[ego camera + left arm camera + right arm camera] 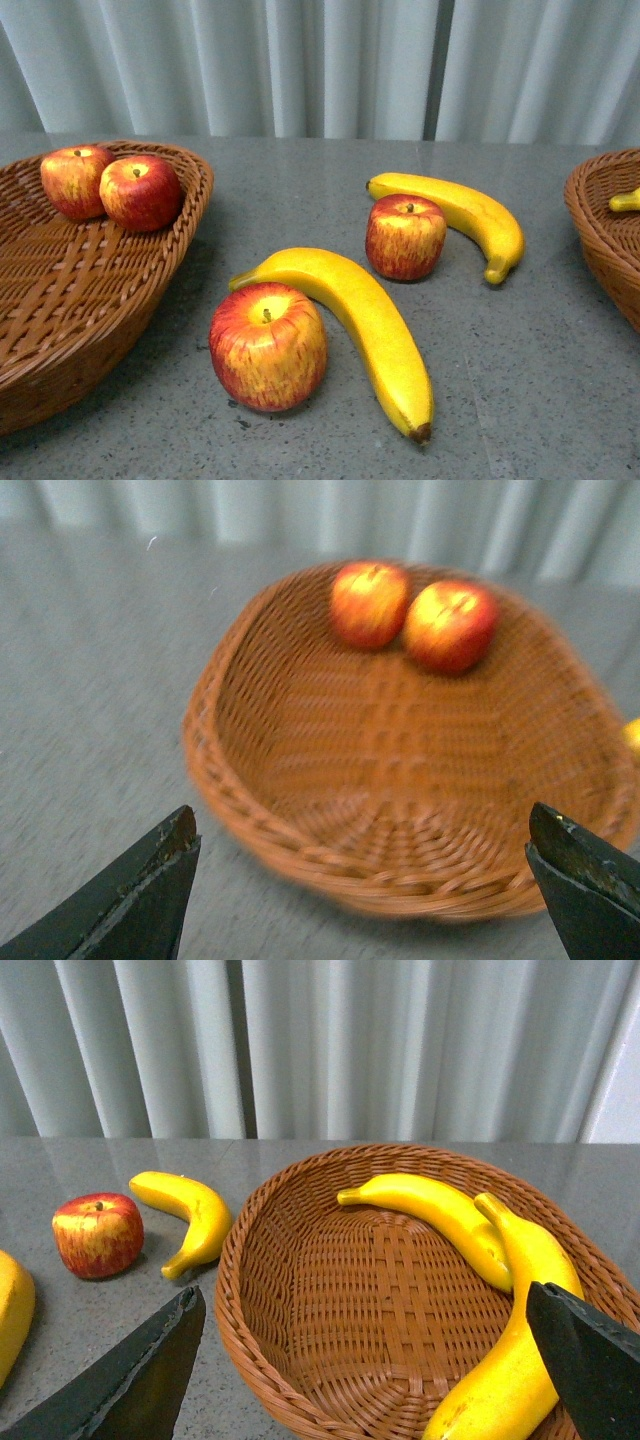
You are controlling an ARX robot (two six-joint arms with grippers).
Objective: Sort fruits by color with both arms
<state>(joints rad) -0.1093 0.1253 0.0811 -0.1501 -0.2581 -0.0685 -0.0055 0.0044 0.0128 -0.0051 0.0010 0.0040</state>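
Left gripper (360,825) hung over the left basket (195,190), jaws spread wide, nothing between them; that wrist view was blurred. Two reds sat together at the far side of the basket: rear basket apple (73,180) and front basket apple (140,192). On the grey table (540,380), the near apple (268,347) sat tucked under the arch of the near banana (360,310), the two touching. Further back, the far apple (405,237) sat close against the far banana (470,212); couldn't tell whether they touched. The right basket (585,215) held two yellows, the back banana (430,1210) and the front banana (520,1310). Right gripper (365,1295) hung above it, also wide and empty. Neither arm showed in the front view.

Four fruits were left to sort, by my read. Risks:
- Lifting the near apple could drag or spin the banana leaning on it.
- Taking the banana first could set the apple rolling.
- Glossy round apples could squirt out of an off-centre pinch.
- Both arms reaching the middle cluster together could clash.

No brands, labels or writing readable anywhere.
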